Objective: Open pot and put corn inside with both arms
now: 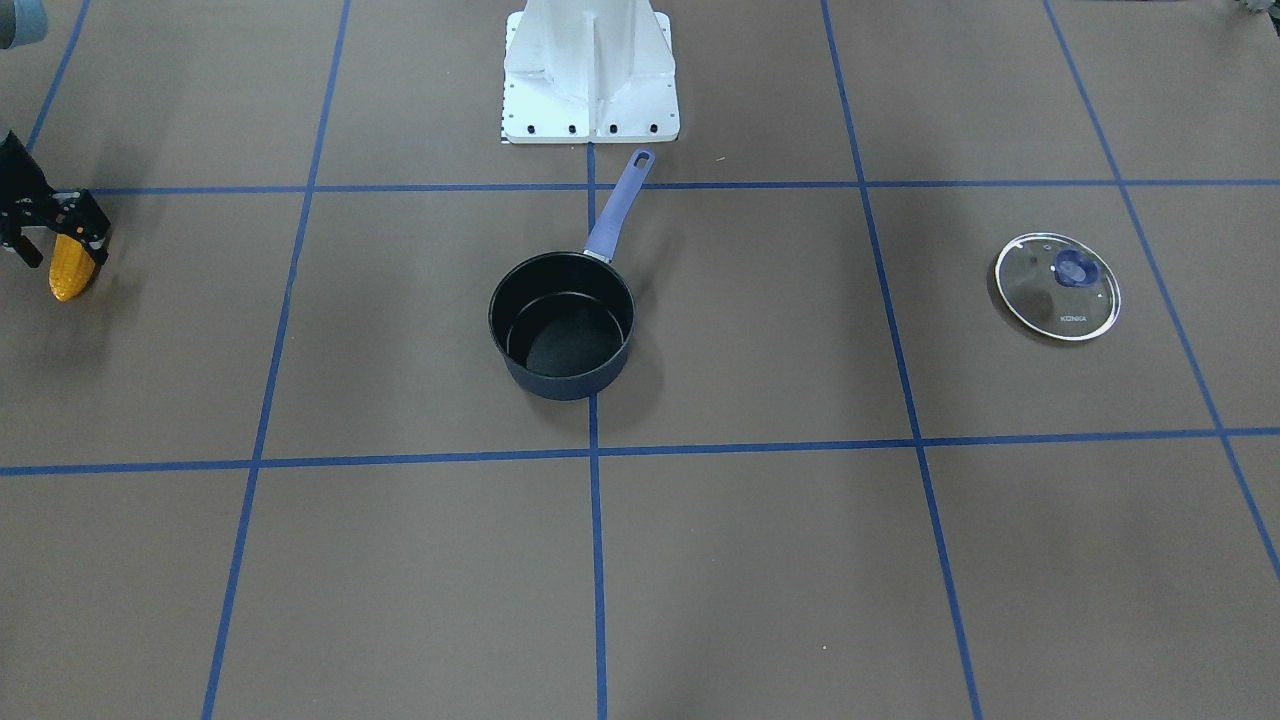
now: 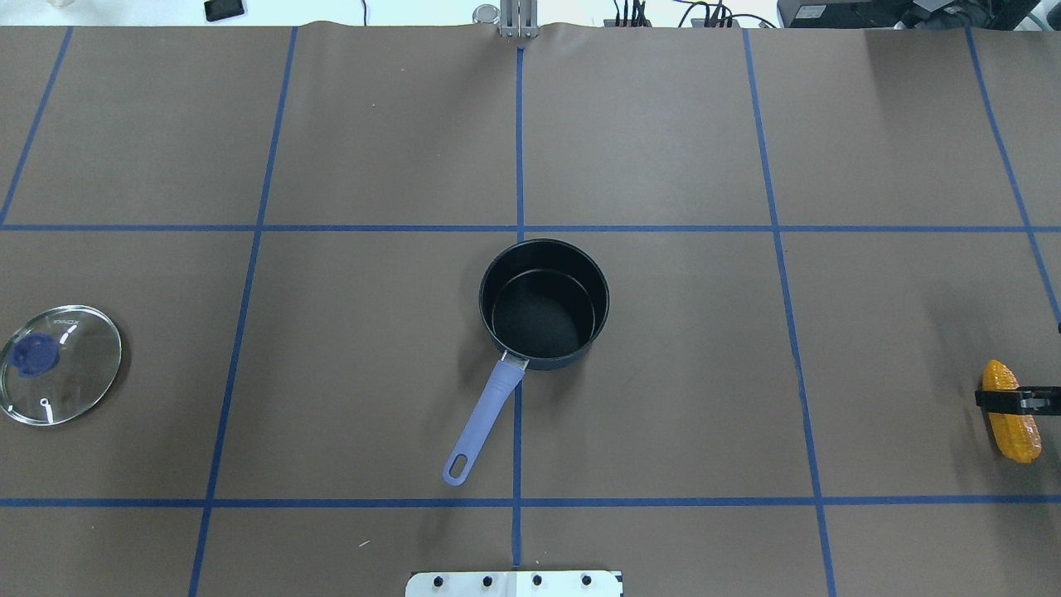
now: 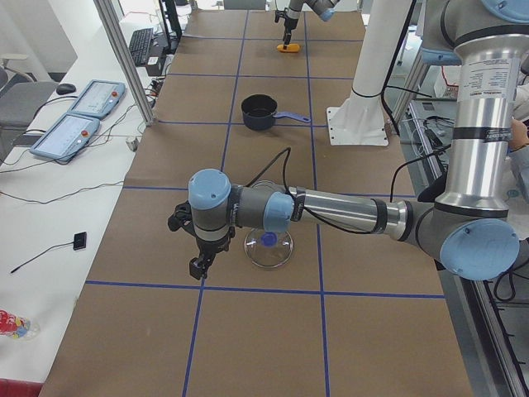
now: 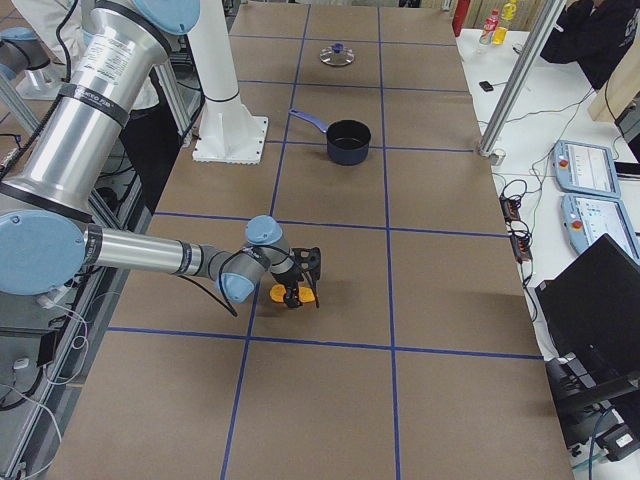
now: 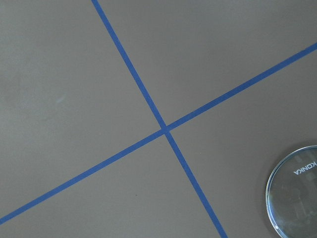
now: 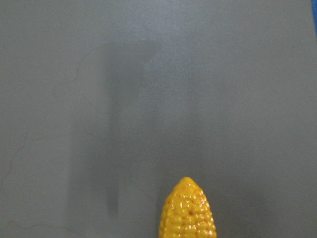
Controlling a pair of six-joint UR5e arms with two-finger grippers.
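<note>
Right end effector (image 2: 1008, 400) at three o'clock, closing on kernelled yellow corn (image 2: 1018, 435). Left end effector (image 3: 198, 266) points down; it is fully open. Pot (image 2: 543, 303) uncovered, centre.

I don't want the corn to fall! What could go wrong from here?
The right end effector is only closing on the corn far off to the side, well away from the pot, so it might slip on the long carry. The left end effector hangs by the lid, not at the pot's handle, so nothing steadies the pot; a bump from the corn could shove it.
</note>
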